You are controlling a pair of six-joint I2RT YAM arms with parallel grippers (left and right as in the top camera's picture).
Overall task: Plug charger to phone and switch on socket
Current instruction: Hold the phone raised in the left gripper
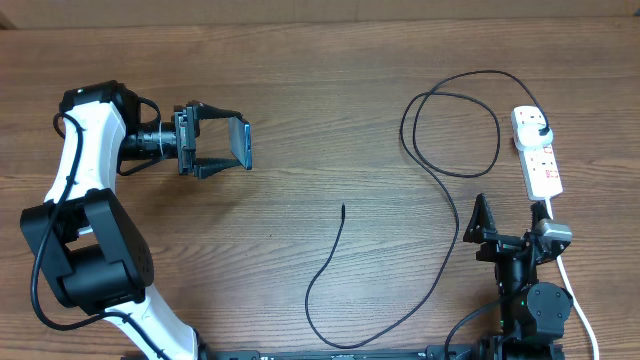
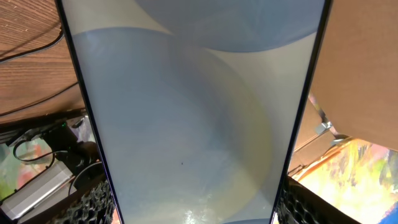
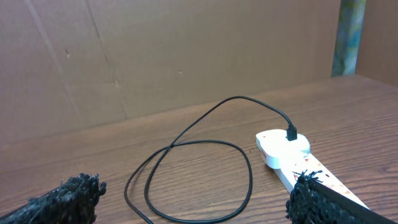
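The charger (image 1: 326, 262), a thin, limp black cable, lies on the wood-grain table (image 1: 330, 80) between my two arms. Its small connector tip (image 1: 343, 207) points toward the far edge, and that last stretch runs near to far.

The tip lies right of and nearer than the phone (image 1: 243, 142), well apart from it. My left gripper (image 1: 232, 142) grasps the phone across its width, one finger on each long edge. From overhead the phone shows as a narrow sliver, so I judge it stands on end with the screen facing back along my left arm. In the left wrist view the glossy, pale blue-grey glass (image 2: 193, 124) fills the frame between my rough black pads (image 2: 93, 205). I cannot tell where its port sits, or whether its lower end touches the table.

From the tip the cable swings near, then right and far into a wide loop (image 3: 186, 149), ending at a black plug (image 3: 291, 134) seated in the far end of the socket (image 1: 537, 150), a narrow strip of hard white plastic with red marks.

My right gripper (image 1: 512, 222) hangs released and empty just on the near side of that strip. The tip lies well to its left, but it is my only free gripper, so fetching the tip looks like its job.
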